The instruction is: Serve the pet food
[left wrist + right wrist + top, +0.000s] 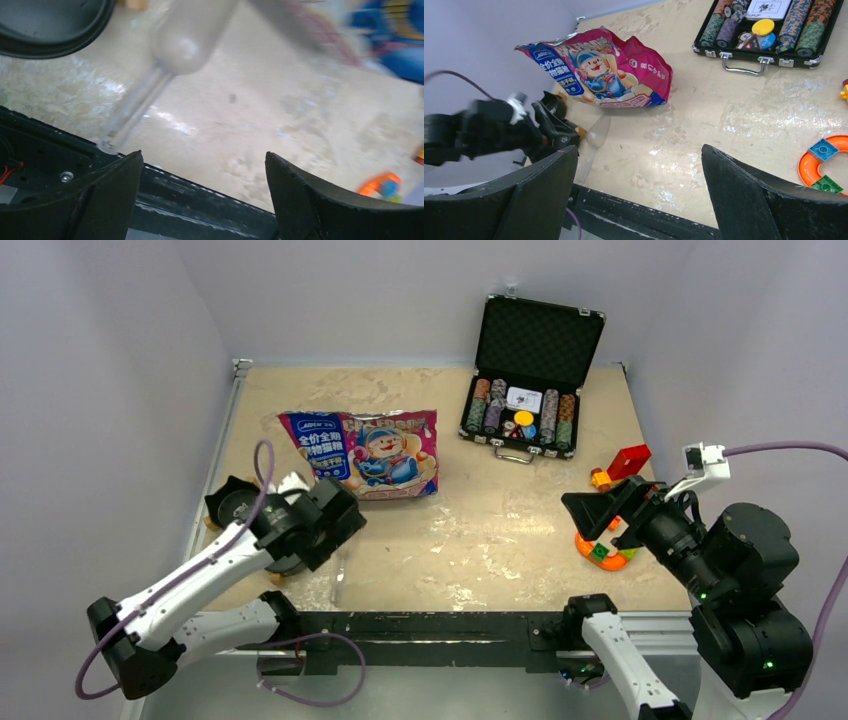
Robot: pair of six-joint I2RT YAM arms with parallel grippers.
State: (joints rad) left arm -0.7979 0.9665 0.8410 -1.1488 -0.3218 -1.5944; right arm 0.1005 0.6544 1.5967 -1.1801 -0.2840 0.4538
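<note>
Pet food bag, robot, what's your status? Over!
Left gripper open, right gripper open, both empty. Pet food bag standing upright, no kibble seen. Clear scoop beside left gripper.

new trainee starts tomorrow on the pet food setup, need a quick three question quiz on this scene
1. True or false: the poker chip case stands with its lid open.
2. Pick one: what lies on the table ahead of the left gripper? A) clear plastic scoop B) red block C) orange toy ring
3. Fill in: the jaws of the left gripper and the right gripper both stand ____, with nothing between them.

Key: 1 true; 2 A; 3 open
</note>
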